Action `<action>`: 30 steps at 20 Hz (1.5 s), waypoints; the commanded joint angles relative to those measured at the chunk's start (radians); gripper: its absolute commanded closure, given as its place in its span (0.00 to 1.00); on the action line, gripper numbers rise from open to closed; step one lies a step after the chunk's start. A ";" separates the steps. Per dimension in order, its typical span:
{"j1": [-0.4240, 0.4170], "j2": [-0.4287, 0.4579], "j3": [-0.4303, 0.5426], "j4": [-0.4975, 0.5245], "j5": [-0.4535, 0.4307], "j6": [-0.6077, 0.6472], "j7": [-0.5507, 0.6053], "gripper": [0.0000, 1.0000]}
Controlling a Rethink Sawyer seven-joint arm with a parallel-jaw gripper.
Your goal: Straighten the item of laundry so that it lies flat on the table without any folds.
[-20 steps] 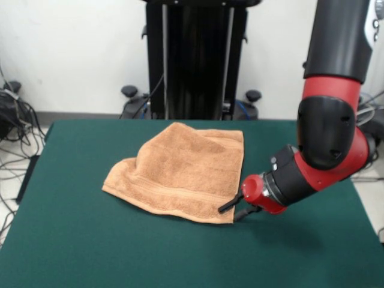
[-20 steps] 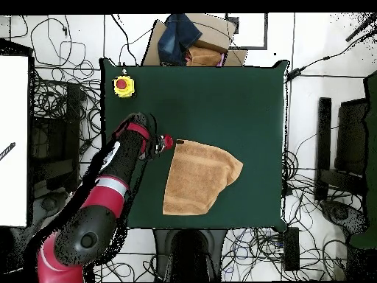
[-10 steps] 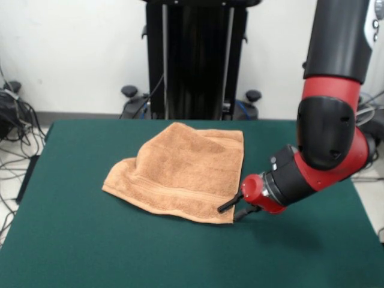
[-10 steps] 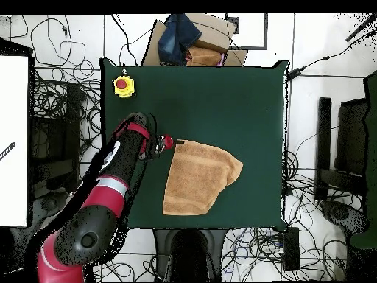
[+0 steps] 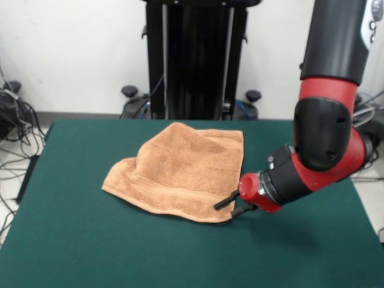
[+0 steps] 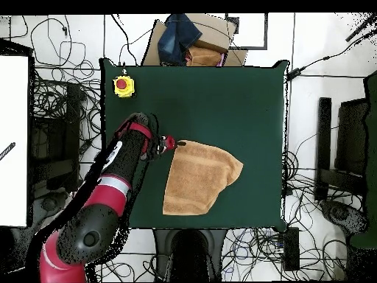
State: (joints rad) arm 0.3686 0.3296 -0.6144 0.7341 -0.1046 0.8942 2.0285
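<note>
The item of laundry (image 5: 180,171) is a peach-orange towel lying rumpled on the green table (image 5: 90,252), with its left part folded over and a woven band along the near hem. From the right, my gripper (image 5: 227,207) reaches low to the towel's near right corner. Its two black fingers (image 5: 223,203) stand apart, one over the hem and one just beside the corner, so it is open. In the overhead view the gripper (image 6: 177,144) sits at the upper left corner of the towel (image 6: 200,177).
A yellow box with a red button (image 6: 124,85) stands at a table corner in the overhead view. A cardboard box with dark cloth (image 6: 193,40) lies off the table's far edge. Cables run all round the table.
The gripper has crept slightly further toward the towel's corner, to the left in the front view. The towel has not moved, except that its near right corner has shifted slightly left.
</note>
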 commanded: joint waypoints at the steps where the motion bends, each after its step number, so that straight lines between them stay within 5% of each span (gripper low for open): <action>1: -0.059 0.140 0.132 0.054 -0.038 0.118 -0.073 0.00; 9: -0.063 0.150 0.125 0.035 -0.040 0.154 -0.068 0.00; 18: -0.064 0.102 0.172 0.089 -0.054 -0.178 0.040 0.00; 30: -0.069 0.117 0.174 0.053 -0.067 -0.229 0.076 0.00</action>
State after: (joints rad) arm 0.3474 0.3436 -0.6078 0.7254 -0.1313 0.9443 2.0283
